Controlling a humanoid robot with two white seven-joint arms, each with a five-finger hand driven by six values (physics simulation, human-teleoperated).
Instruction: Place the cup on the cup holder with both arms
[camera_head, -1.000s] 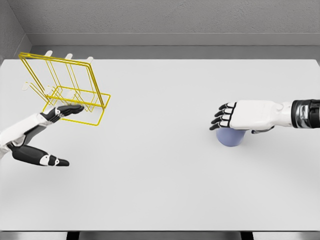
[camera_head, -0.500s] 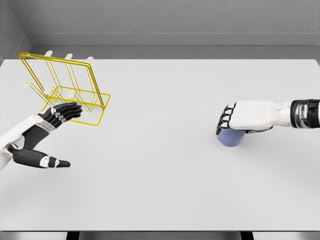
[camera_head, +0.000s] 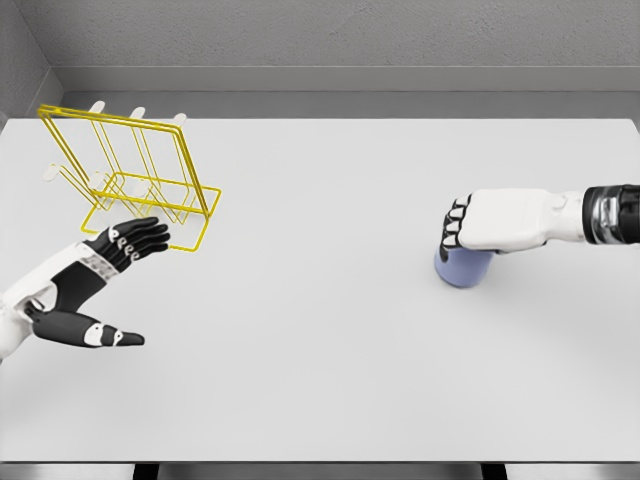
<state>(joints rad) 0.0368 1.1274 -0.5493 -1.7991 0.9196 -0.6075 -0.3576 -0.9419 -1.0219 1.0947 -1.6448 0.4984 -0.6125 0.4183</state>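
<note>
Lavender cup (camera_head: 463, 269) now clamped under right robot hand (camera_head: 490, 222), slightly lifted off table (camera_head: 330, 330); left robot hand (camera_head: 100, 275) spread, empty, drawing slightly back from yellow holder (camera_head: 130, 180).

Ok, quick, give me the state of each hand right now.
Left hand: open, fingers spread, holding nothing, just in front of the yellow wire cup holder.
Right hand: shut on the pale blue cup, gripping it from above.

Right hand (camera_head: 492, 222) reached in from right, fingers curled downward. Left hand (camera_head: 100, 275) at lower left, fingers spread.
</note>
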